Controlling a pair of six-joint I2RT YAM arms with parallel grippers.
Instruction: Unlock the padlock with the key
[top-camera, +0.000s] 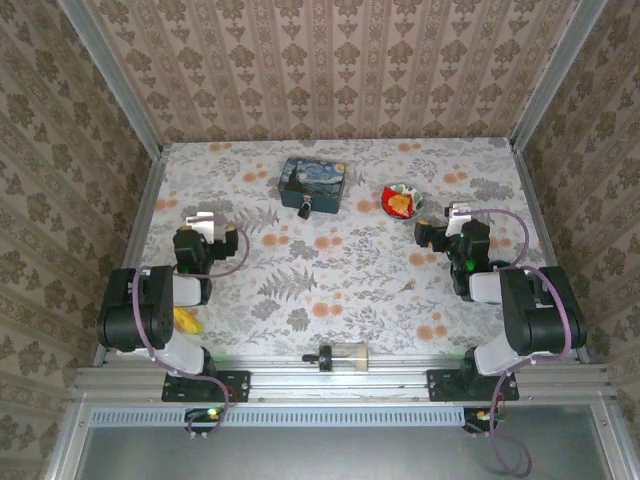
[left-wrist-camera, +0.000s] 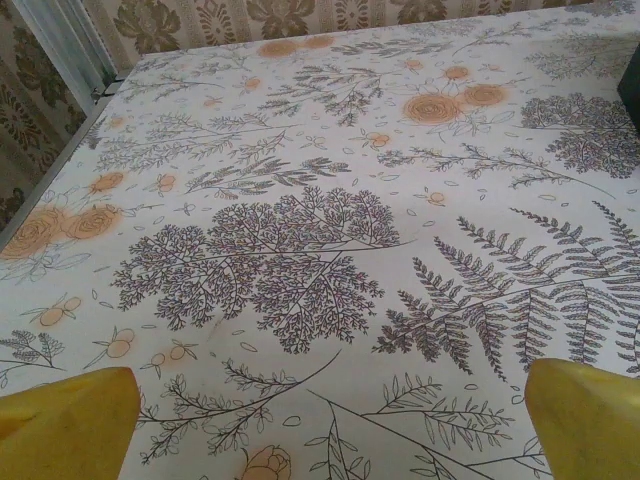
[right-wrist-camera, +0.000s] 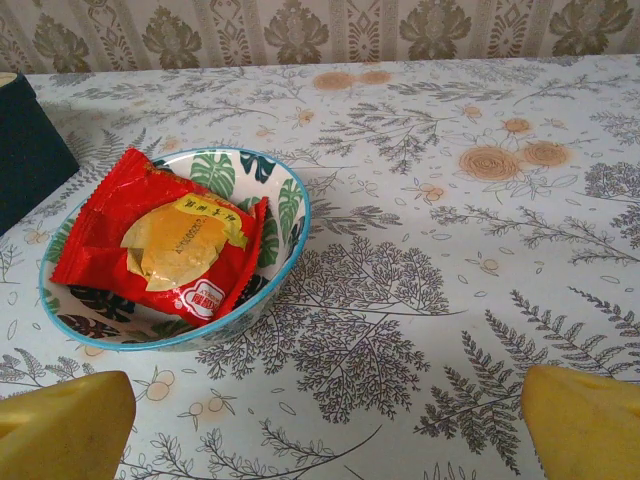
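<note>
The padlock (top-camera: 304, 209) is a tiny black body hanging on the front of the blue swirl-painted box (top-camera: 312, 184). The key (top-camera: 407, 286) is a small brownish sliver lying on the cloth right of centre, nearer to my right arm. My left gripper (top-camera: 206, 215) hovers over the left part of the table, well left of the padlock; its yellow fingers (left-wrist-camera: 65, 425) stand wide open over bare cloth. My right gripper (top-camera: 457, 212) is at the right, beyond the key and beside the bowl, open, with nothing between its fingers (right-wrist-camera: 585, 420).
A leaf-patterned bowl (top-camera: 414, 203) (right-wrist-camera: 290, 260) with a red snack packet (right-wrist-camera: 160, 245) stands right of the box. The box's dark side (right-wrist-camera: 25, 150) is left of the bowl. A yellow banana (top-camera: 186, 320) lies by the left arm's base. Patterned walls enclose three sides.
</note>
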